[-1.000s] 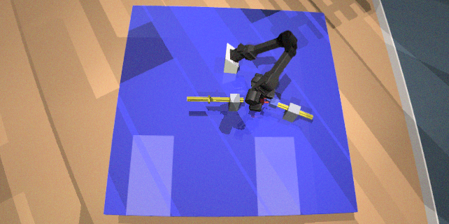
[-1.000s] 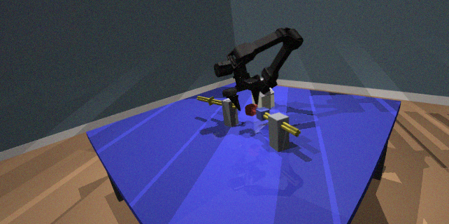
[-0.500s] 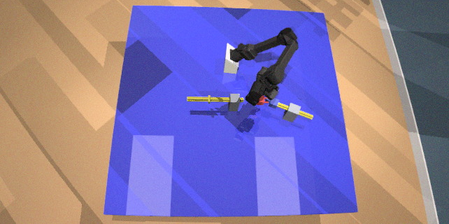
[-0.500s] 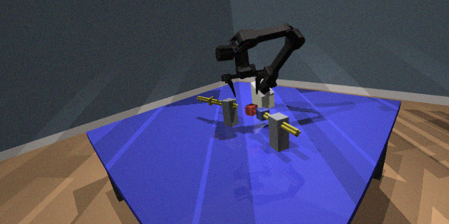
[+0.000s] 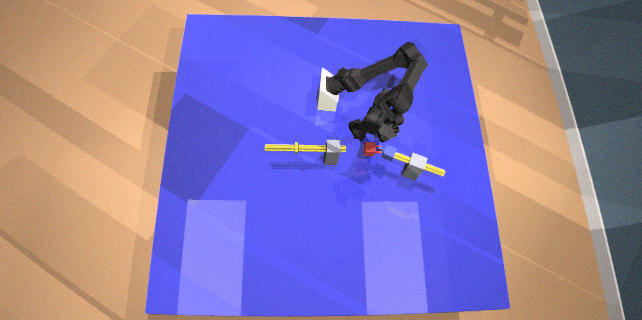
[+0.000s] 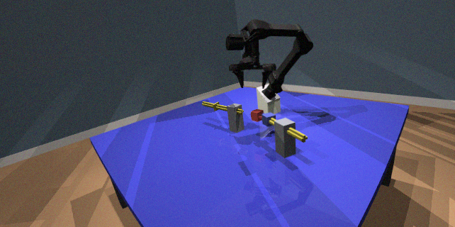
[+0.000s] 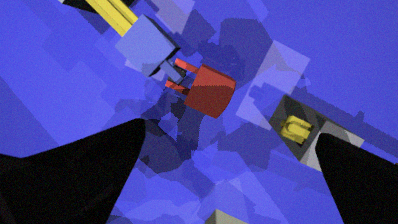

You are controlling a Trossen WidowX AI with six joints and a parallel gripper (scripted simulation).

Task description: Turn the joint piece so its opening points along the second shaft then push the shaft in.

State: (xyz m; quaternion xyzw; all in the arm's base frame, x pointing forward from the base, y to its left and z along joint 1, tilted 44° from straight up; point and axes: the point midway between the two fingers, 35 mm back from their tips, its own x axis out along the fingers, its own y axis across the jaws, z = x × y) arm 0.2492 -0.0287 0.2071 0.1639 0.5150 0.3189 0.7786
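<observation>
One red joint piece (image 5: 370,149) (image 6: 256,115) (image 7: 210,91) sits between the two blocks, hinged to a blue end piece (image 5: 389,152) (image 6: 268,118) (image 7: 147,46) on the right-hand yellow shaft (image 5: 435,170) (image 6: 297,135) (image 7: 114,17), which runs through the right block (image 5: 414,167) (image 6: 285,138). To its left, beyond a gap, the second shaft (image 5: 280,148) (image 6: 225,108) (image 7: 296,130) pokes slightly out of the left block (image 5: 332,153) (image 6: 235,118) (image 7: 280,120). Above and slightly to the far side, the gripper (image 5: 372,130) (image 6: 253,87) (image 7: 230,134) has its fingers wide apart with nothing between them, its arm reaching from a white base (image 5: 327,103) (image 6: 262,103) at the far side of the blue table (image 5: 275,258) (image 6: 177,169) (image 7: 45,100).
</observation>
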